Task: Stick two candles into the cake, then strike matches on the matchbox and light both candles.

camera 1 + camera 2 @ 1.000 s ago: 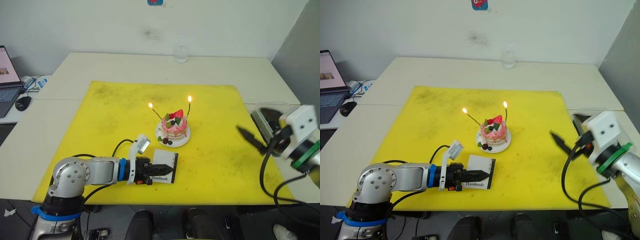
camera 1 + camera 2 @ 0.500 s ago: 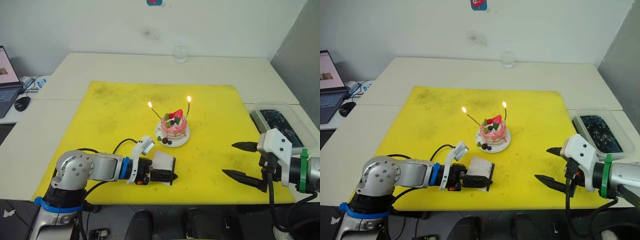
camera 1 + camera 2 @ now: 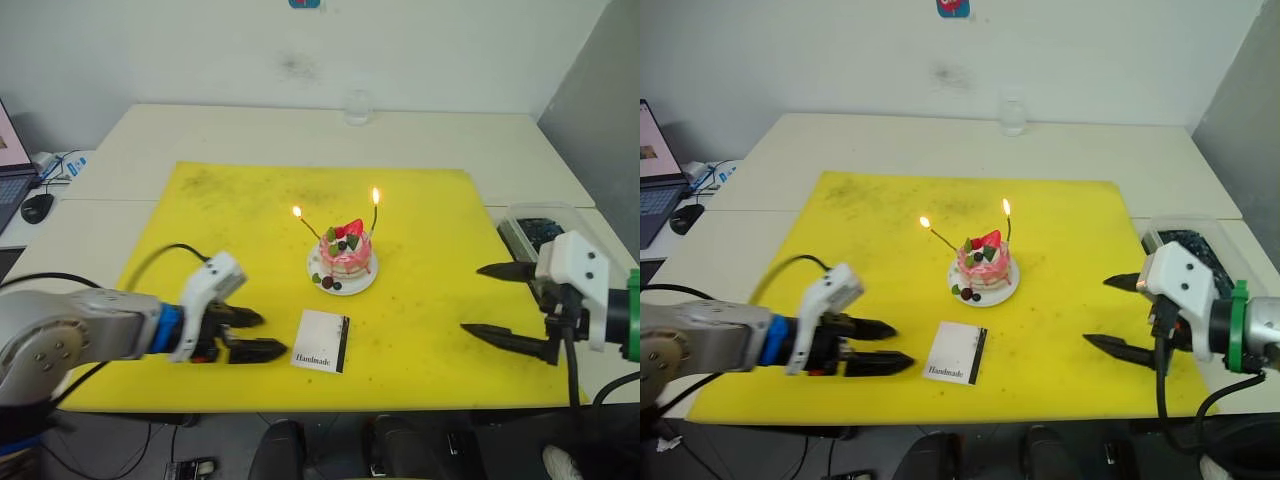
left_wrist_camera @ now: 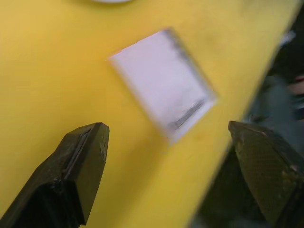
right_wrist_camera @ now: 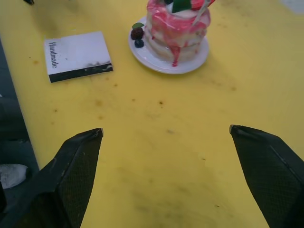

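Observation:
The small pink cake (image 3: 344, 253) stands on its white plate (image 3: 362, 281) mid-mat, with two thin candles in it, both lit: one leaning left (image 3: 308, 224), one upright (image 3: 375, 214). The white matchbox (image 3: 321, 341) printed "Handmade" lies flat in front of the cake, touched by nothing. My left gripper (image 3: 268, 334) is open and empty, a short way left of the matchbox (image 4: 164, 83). To the right of the cake (image 5: 178, 26), my right gripper (image 3: 472, 298) hangs low over the mat, open and empty. The matches are out of view.
A yellow mat (image 3: 220, 230) covers the table's middle. A clear container with dark contents (image 3: 533, 231) sits at the right edge, behind my right arm. A glass (image 3: 357, 105) stands at the back. A computer mouse (image 3: 37, 207) lies on the side table at far left.
My left gripper has opened, let go of the matchbox and drawn back to the left. The right gripper has swung down from the right to hover over the mat.

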`<state>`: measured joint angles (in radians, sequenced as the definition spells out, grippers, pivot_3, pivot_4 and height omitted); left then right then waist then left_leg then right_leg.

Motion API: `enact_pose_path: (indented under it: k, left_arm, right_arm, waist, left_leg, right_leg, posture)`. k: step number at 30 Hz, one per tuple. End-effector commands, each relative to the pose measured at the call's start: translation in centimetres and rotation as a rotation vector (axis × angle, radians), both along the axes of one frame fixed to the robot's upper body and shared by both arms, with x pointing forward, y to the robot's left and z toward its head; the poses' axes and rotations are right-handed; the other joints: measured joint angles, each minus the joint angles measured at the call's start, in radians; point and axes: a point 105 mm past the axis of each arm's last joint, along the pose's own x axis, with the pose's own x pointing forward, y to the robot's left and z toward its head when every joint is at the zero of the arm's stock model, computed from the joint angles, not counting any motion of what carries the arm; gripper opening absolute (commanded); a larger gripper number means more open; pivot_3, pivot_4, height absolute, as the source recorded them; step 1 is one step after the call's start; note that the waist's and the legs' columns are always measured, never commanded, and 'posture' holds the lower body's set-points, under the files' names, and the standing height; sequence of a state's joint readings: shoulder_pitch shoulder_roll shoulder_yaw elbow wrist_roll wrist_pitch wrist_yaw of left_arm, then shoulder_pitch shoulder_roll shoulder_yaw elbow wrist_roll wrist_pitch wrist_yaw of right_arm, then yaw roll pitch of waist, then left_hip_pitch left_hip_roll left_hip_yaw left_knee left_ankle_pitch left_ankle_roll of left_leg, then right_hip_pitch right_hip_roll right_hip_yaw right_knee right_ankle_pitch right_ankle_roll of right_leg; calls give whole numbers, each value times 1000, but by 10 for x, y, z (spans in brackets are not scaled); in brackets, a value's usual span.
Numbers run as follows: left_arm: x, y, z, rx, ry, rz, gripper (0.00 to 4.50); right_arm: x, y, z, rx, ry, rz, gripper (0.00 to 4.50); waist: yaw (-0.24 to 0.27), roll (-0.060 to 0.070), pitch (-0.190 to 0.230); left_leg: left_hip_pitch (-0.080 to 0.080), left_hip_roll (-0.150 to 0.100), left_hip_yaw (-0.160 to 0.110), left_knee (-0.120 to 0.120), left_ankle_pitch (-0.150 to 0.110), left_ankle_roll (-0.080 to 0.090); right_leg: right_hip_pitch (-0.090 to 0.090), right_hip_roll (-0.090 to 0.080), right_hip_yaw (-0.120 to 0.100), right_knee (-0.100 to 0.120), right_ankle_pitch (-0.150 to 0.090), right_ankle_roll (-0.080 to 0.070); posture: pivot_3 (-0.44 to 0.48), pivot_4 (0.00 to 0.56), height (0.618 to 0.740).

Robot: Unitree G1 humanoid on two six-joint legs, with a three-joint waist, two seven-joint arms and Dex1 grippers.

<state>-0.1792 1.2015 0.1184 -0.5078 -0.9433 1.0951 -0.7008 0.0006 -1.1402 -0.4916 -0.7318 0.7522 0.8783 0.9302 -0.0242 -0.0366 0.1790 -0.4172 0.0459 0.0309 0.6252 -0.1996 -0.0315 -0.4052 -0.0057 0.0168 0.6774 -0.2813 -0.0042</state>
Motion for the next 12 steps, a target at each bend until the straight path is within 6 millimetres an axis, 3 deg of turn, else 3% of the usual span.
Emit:
enact_pose_path:
  k: [1, 7, 12]
  left_arm:
    - [26, 30, 20, 129, -289, -55, 4477]
    - [31, 51, 35, 89, -367, -91, 4477]
    - [30, 49, 42, 4, -371, -99, 4477]
  right_arm:
    - [6, -18, 21, -57, -76, -20, 4500]
    - [12, -35, 41, -105, -107, -3, 4500]
    - [16, -36, 48, -107, -110, 20, 4500]
  waist:
    - [7, 2, 1]
    - [22, 2, 1]
    - [22, 3, 2]
  left_leg:
    - [0, 0, 0, 0, 0, 0]
    - [-2, 0, 1, 0, 0, 1]
    - [-3, 1, 2, 0, -2, 3]
  right_leg:
    - [0, -1, 0, 0, 0, -1]
    - [-2, -3, -1, -1, -1, -2]
    - [-2, -3, -3, -1, 0, 2]
  posture:
    - [0, 150, 740]
    - [0, 150, 740]
    - [0, 150, 740]
